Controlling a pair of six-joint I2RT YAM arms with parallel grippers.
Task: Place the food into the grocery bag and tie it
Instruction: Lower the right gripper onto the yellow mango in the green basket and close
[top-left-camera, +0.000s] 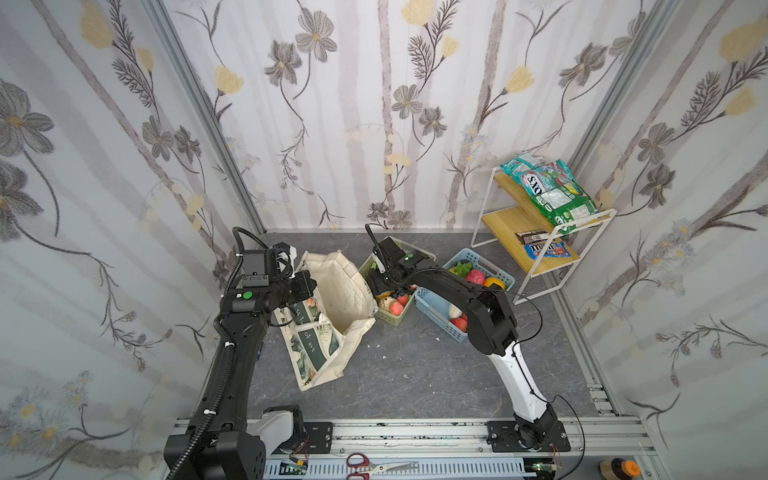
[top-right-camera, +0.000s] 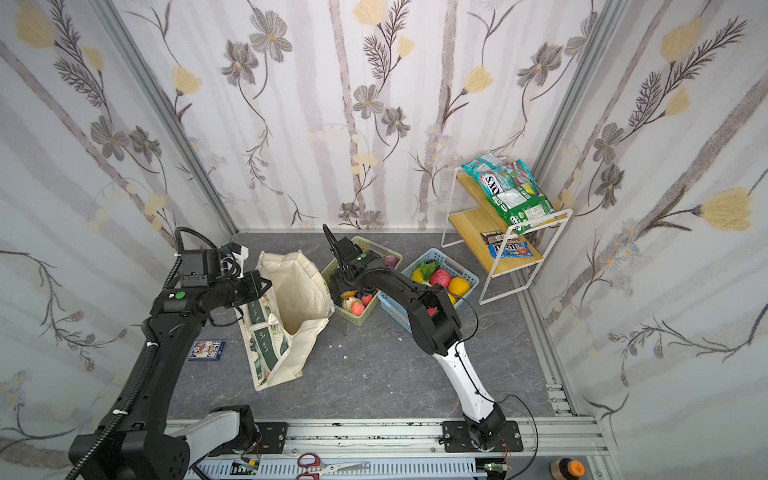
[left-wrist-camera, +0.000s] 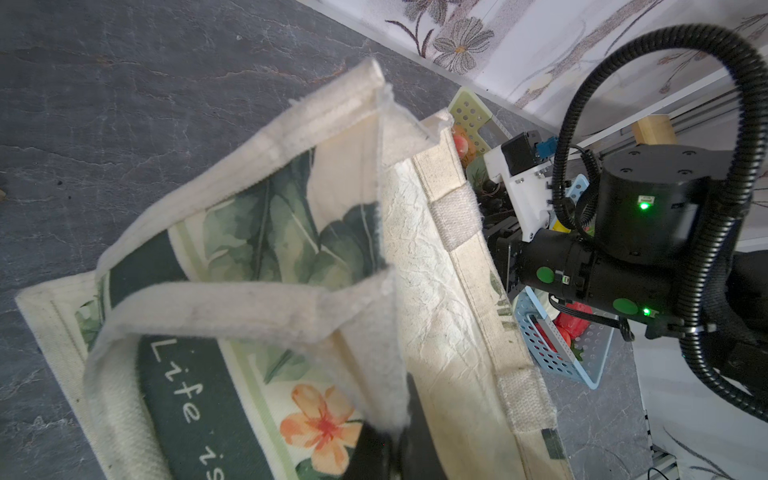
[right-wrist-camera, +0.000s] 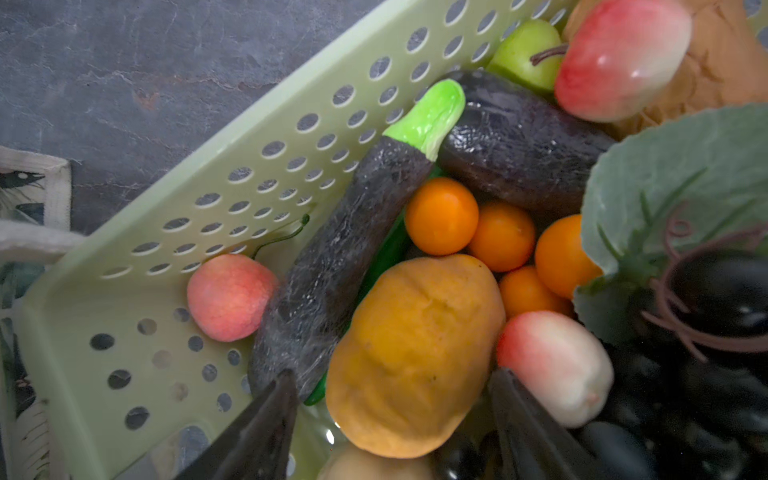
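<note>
At far left a small blue card box (top-right-camera: 206, 350) lies flat on the grey table (top-left-camera: 415, 374), just beside the left arm. The left gripper (left-wrist-camera: 392, 436) is pressed together on the cream rim of the bag (top-left-camera: 328, 345), pinching a flap of its cloth. The bag stands slumped left of centre with its mouth open upward, and both top views show only bare cream lining inside. Close against its right side is the green basket (top-left-camera: 392, 320), heaped with food (top-left-camera: 396, 307). The right wrist view shows a black eggplant (right-wrist-camera: 332, 266) along the wall, a second dark one behind it and a pink peach (right-wrist-camera: 230, 297) in the corner. With them are a big yellow fruit (right-wrist-camera: 415, 357), small orange balls (right-wrist-camera: 440, 216), two more peaches, a green pear and black grapes (right-wrist-camera: 723, 291) under a grey-green leaf. The right gripper (right-wrist-camera: 390, 380) hangs inside this basket with its jaws spread. One finger is at the eggplant's end and the other beside a peach, so the yellow fruit sits between them; whether either touches it I cannot tell. Just to the right stands the blue basket (top-left-camera: 440, 328) with yellow, green, red and orange pieces; the right arm crosses over it and hides its middle. Farther right, a wire rack (top-left-camera: 507, 226) holds snack packets (top-left-camera: 552, 191) on the top shelf and candy packs below. Scissors (top-left-camera: 374, 465) lie on the front rail.
</note>
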